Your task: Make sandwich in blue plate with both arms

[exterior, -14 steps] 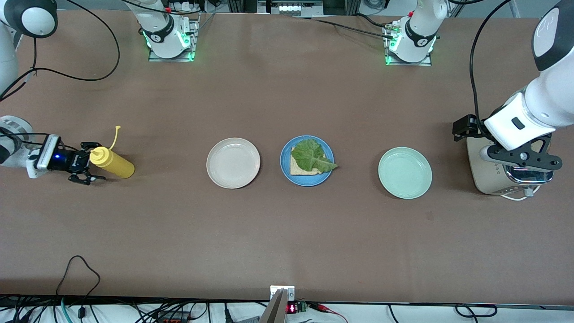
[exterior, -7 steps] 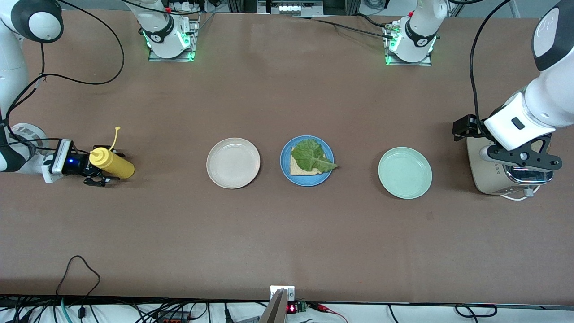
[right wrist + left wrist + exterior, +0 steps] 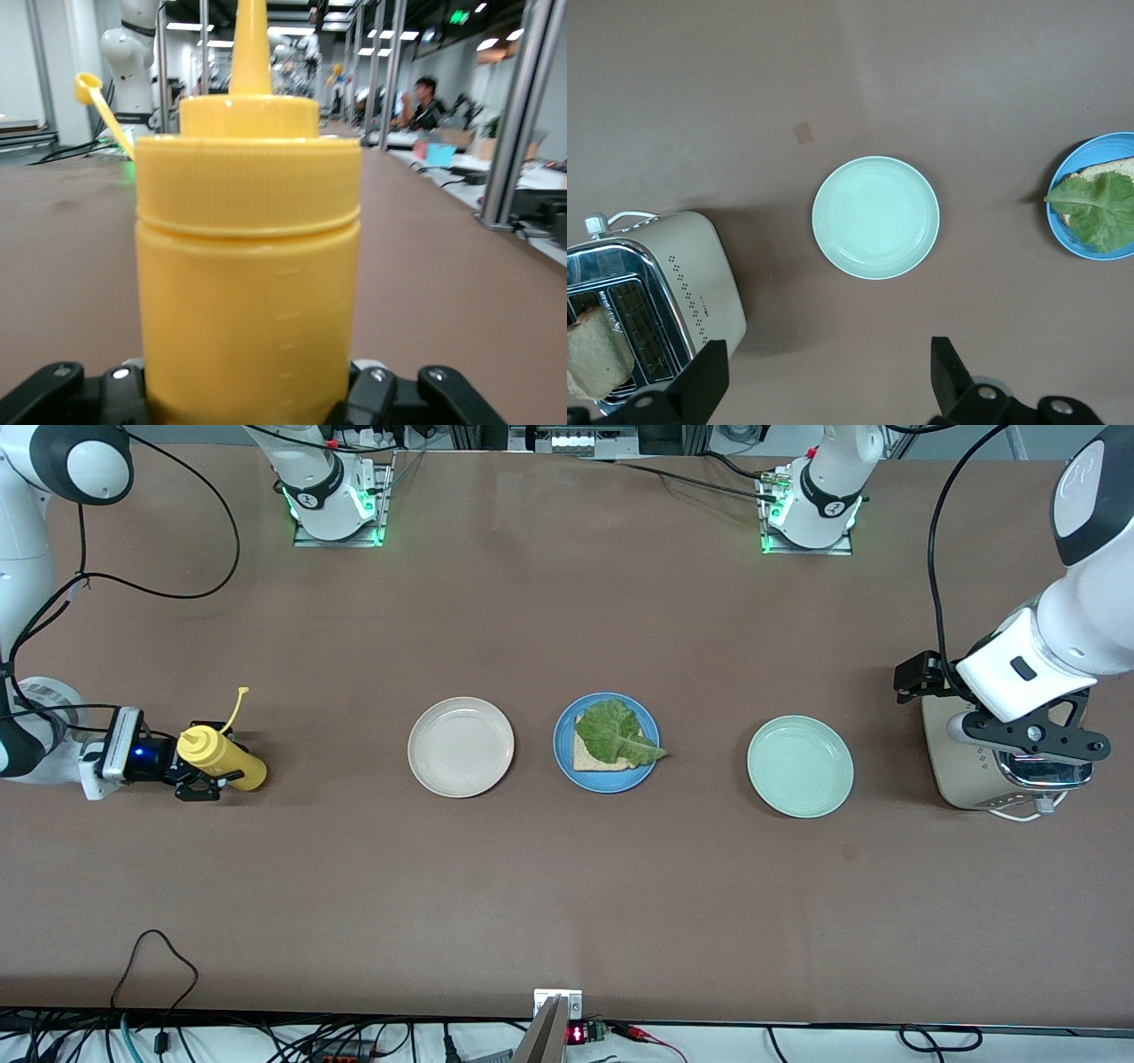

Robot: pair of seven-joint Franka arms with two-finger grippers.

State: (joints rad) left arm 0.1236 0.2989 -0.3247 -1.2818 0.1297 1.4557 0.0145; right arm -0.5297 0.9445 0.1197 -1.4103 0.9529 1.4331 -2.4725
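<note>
The blue plate [image 3: 611, 782] sits mid-table between two other plates and holds one slice of bread [image 3: 588, 761] with a green lettuce leaf [image 3: 616, 731] on top. The left wrist view also catches this blue plate [image 3: 1090, 147] and the lettuce [image 3: 1099, 208]. Toward the right arm's end of the table, my right gripper [image 3: 205, 763] is low and shut on an upright yellow squeeze bottle [image 3: 229, 756]. That bottle [image 3: 248, 266] fills the right wrist view between the fingers. My left gripper [image 3: 824, 390] hangs open over the toaster [image 3: 961, 775], which has a bread slice [image 3: 594, 359] in one slot.
A cream-white plate [image 3: 461, 747] lies beside the blue plate toward the right arm's end, and a mint-green plate [image 3: 800, 766] toward the left arm's end. The bottle's tethered cap [image 3: 242, 690] stands open. Cables run along the table edge nearest the front camera.
The right gripper slid in around the yellow bottle and its fingers closed onto it; the bottle's top shifted slightly. The left arm has not moved.
</note>
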